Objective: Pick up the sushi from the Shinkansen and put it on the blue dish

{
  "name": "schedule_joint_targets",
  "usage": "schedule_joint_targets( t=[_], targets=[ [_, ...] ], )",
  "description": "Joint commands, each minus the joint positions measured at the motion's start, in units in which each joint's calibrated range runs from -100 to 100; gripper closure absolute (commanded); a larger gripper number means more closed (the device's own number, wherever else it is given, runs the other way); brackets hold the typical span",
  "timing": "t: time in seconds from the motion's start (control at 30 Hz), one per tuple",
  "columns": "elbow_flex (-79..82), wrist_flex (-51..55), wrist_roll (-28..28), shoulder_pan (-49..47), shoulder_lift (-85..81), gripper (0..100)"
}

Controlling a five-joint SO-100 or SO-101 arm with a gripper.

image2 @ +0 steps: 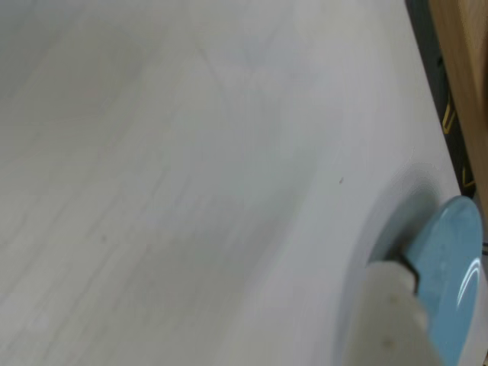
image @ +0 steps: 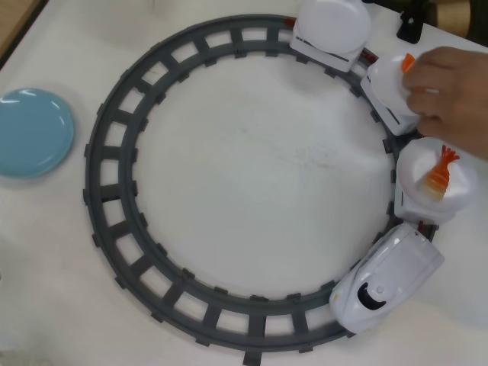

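The white Shinkansen (image: 387, 278) stands on the grey circular track (image: 107, 191) at the lower right of the overhead view, pulling cars topped with round white plates. The dark red sushi is not in view. The blue dish (image: 30, 131) lies empty at the left, outside the track; it also shows in the wrist view (image2: 450, 267) at the lower right. My gripper is out of the overhead view. In the wrist view only one pale fingertip (image2: 390, 309) shows, in front of the dish's edge; I cannot tell whether the jaws are open.
A person's hand (image: 454, 88) rests on the second car's plate (image: 389, 80), by an orange piece (image: 408, 62). An orange shrimp piece (image: 440, 174) lies on the first car's plate (image: 457, 198). The third plate (image: 333, 24) is bare. A wooden edge (image2: 461, 69) borders the table.
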Motion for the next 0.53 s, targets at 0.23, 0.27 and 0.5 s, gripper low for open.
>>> schedule_joint_targets(
  t=[0.23, 0.27, 0.5],
  targets=[
    [0.03, 2.49, -0.06, 0.39, -0.37, 90],
    [0.03, 2.49, -0.06, 0.39, -0.46, 90],
    [0.03, 2.49, -0.06, 0.30, -0.46, 90]
  ],
)
